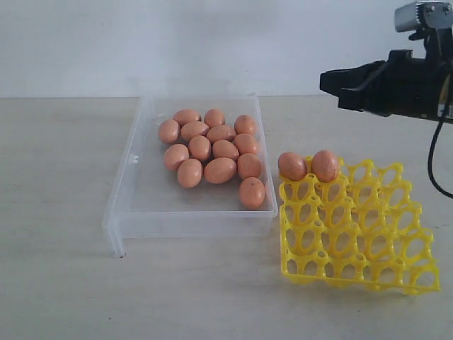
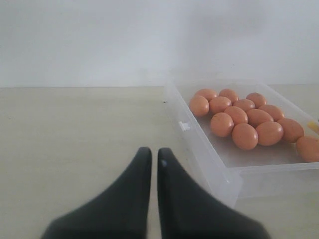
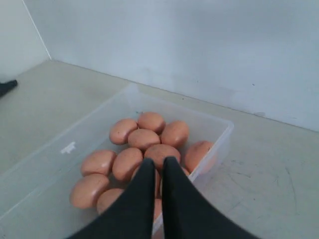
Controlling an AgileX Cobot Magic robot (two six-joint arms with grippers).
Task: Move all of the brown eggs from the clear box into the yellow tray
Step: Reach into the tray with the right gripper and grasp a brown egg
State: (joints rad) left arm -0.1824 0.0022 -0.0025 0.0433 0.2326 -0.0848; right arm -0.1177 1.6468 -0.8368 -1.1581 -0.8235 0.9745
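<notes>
A pale beige tabletop (image 1: 56,283) meets a white wall (image 1: 141,42). The left gripper (image 2: 154,154), jaws together and empty, hovers near the shallow clear plastic box (image 1: 141,205), whose smooth brown oval eggs (image 1: 220,170) cluster toward 1 o'clock. Two more sit at 11 o'clock in the yellow lattice egg tray (image 1: 354,273). At the tray's 1 o'clock, the raised right gripper (image 1: 331,83) is closed, holding nothing.

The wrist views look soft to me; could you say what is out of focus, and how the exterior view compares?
Left wrist view: the left gripper is blurred, the brown eggs sharper. Right wrist view: the right gripper likewise soft. Exterior view: even light, faint shadows, no glare on the clear box.
</notes>
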